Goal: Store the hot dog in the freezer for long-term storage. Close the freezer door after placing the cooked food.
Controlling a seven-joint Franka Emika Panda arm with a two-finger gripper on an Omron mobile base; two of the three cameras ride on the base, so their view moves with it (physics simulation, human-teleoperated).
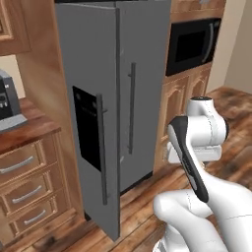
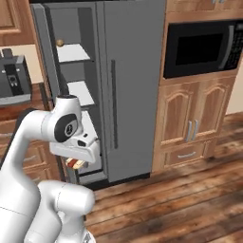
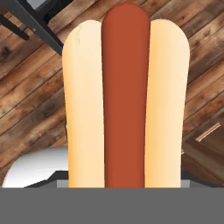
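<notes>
The hot dog (image 3: 126, 100), a tan bun with a red-orange sausage along its middle, rises close in front of the hand camera over the wooden floor. It hides the fingertips. From the right base view its end (image 2: 76, 163) shows under the hand, where my gripper (image 2: 79, 163) is shut on it, low in front of the freezer (image 2: 78, 95). The freezer's white shelves are exposed. The freezer door (image 1: 93, 123), with its black panel and bar handle (image 1: 102, 147), stands swung wide open.
A small round brown lump (image 2: 60, 42) sits on the top freezer shelf. The plain grey fridge door (image 2: 133, 95) is closed. A black microwave (image 2: 201, 45) above wooden cabinets (image 2: 192, 123) is to the right. A counter with drawers (image 1: 24, 172) and a coffee machine (image 2: 12, 78) stand left.
</notes>
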